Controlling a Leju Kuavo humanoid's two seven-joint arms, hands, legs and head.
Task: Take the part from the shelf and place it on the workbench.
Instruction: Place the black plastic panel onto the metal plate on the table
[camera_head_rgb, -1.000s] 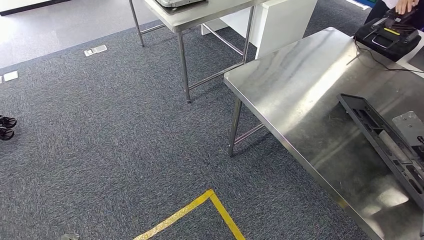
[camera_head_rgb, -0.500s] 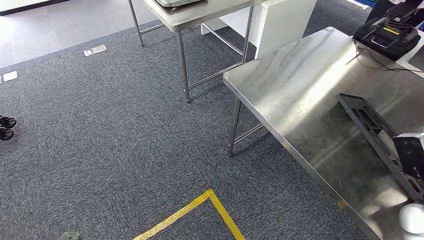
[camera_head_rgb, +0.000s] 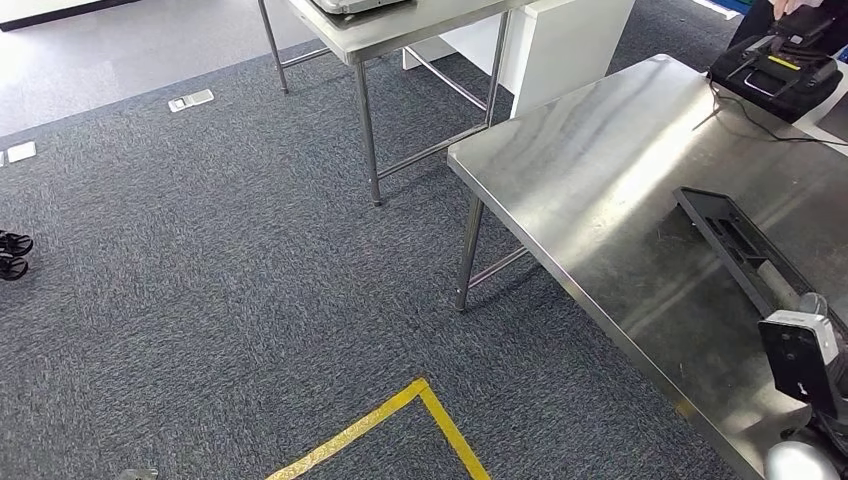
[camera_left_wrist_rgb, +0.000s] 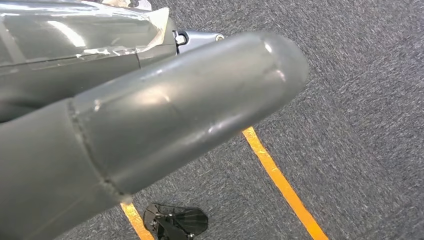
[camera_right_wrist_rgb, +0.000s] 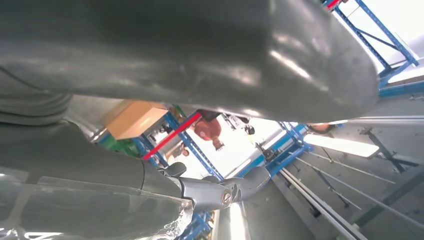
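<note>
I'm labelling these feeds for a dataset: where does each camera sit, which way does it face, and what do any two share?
Head view: high on the body, looking down at grey carpet, the steel workbench and the long black plastic part; right arm enters.
Left wrist view: behind the left hand, facing the floor.
Right wrist view: behind the right hand, facing blue racking.
Shared: head and left wrist views show yellow floor tape.

Two steel tables stand on the carpet: the near one, whose tabletop (camera_head_rgb: 600, 170) carries things, and a second table (camera_head_rgb: 400, 30) beyond it. One long black part (camera_head_rgb: 745, 255) lies along the tabletop's right edge, and one black device (camera_head_rgb: 775, 72) with a cable sits at its far right corner. Two silver floor plates (camera_head_rgb: 190, 100) are set in the carpet. One yellow tape corner (camera_head_rgb: 420, 395) marks the floor. One robot hand (camera_head_rgb: 805, 360) shows over the tabletop's near right edge.
</note>
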